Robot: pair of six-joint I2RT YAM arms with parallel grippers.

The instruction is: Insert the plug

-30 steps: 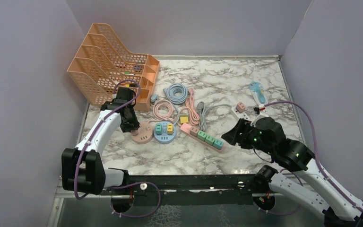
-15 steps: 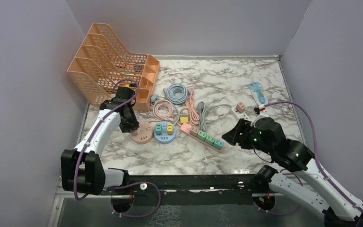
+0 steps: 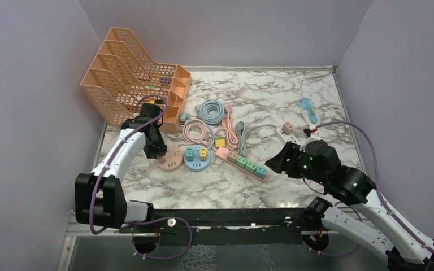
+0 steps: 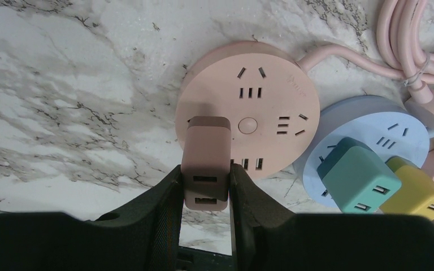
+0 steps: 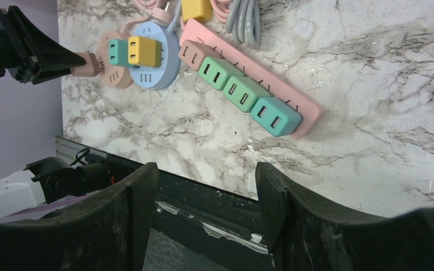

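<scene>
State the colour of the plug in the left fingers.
Dusty brownish pink plug, darker than the pink round socket; clearest in the left wrist view.

The left gripper (image 4: pixel 205 176) is angled downward with jaws pinched narrow, and the right gripper (image 5: pixel 206 169) is held with jaws spread.

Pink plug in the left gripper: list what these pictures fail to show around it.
- Left wrist: prongs of the pink plug, hidden under its body; seated in the round pink socket or not, cannot tell.
- Top external: the plug, covered by the left gripper.
- Left wrist: slots of the blue socket under the teal adapter and yellow adapter.
- Top external: items in the orange rack, too small.
</scene>
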